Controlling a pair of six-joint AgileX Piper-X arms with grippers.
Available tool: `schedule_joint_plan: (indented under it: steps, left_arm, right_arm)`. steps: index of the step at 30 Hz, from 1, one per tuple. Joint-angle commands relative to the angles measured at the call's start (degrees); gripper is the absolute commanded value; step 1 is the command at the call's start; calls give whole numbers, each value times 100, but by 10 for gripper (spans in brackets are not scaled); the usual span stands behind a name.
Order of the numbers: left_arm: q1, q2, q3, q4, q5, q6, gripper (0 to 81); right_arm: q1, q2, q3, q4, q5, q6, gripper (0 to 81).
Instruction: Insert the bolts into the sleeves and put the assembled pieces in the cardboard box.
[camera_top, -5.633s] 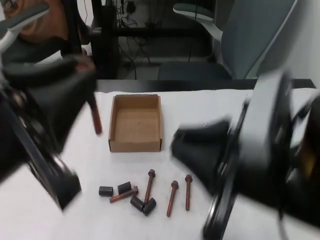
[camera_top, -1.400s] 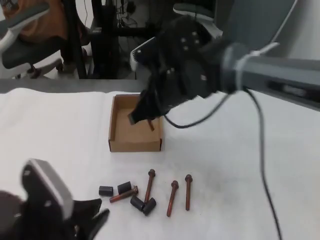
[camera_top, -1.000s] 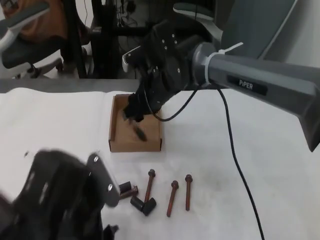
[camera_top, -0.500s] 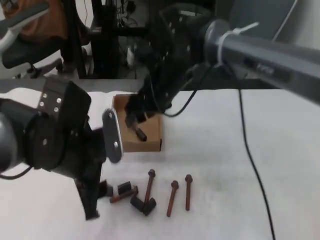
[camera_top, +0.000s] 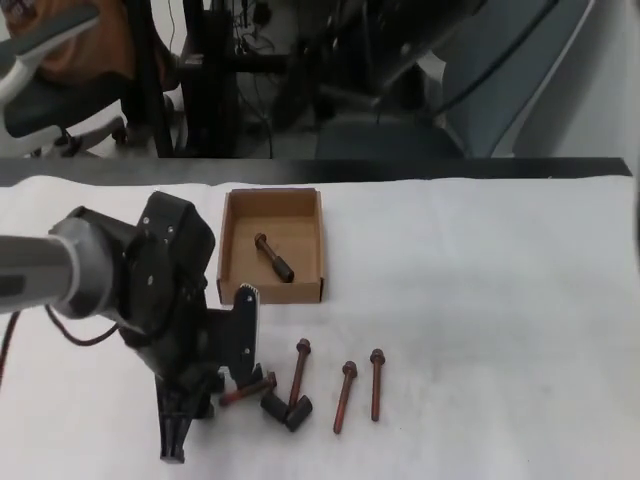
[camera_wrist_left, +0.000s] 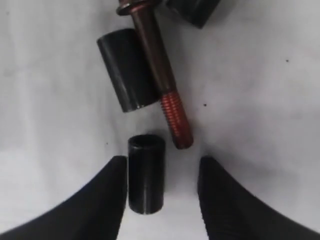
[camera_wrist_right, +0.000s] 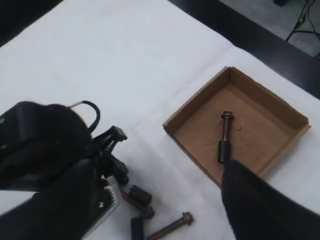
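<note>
Left gripper (camera_wrist_left: 162, 161) astride sleeve (camera_wrist_left: 146, 172)

Fingers wide, one on either side of the sleeve; a bolt (camera_wrist_left: 159, 85) lies just beyond it, beside a second sleeve (camera_wrist_left: 127, 70); one assembled piece (camera_top: 272, 257) lies in the box (camera_top: 270, 292); right gripper (camera_wrist_right: 255, 205) opening cannot be told.

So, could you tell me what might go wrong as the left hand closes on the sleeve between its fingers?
1. The sleeve lies off-centre between the fingers of the open left hand, close to one of them; closing may roll it away rather than grip it.
2. A bolt has its threaded tip just beyond the sleeve, beside a second sleeve; descending could nudge them.
</note>
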Motion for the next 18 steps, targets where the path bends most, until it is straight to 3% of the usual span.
schedule_joint_plan:
  steps: [1,4,6,7,8,11,15,17,18]
  left_arm:
    - [6,305,-136,104,-258,80,419]
    - [-4,476,-223,143,-258,80,340]
    - [-50,507,-232,203,-275,-29,176]
    - [-87,505,-232,236,-375,-149,43]
    - [-142,486,-232,219,-589,-425,13]
    - [-197,378,-232,-142,-649,-1767,18]
    - [-45,-112,-201,-483,793,-3574,18]
    - [18,-427,-92,-725,1089,-3990,18]
    - [17,-657,12,-839,1115,-4086,18]
  right_arm:
    - [-34,-259,-32,484,-80,-204,659]
    - [-103,-433,0,1146,-13,-332,659]
    - [-131,-588,214,1404,123,-353,659]
    - [-147,-708,446,1411,314,-375,659]
    - [-175,-863,737,1314,489,-273,659]
    - [-245,-1378,1862,516,743,378,659]
    - [-223,-2103,3701,-1089,798,1666,659]
    - [-93,-2268,4316,-1669,973,2075,640]
    - [-11,-2269,4547,-1839,1182,2229,588]
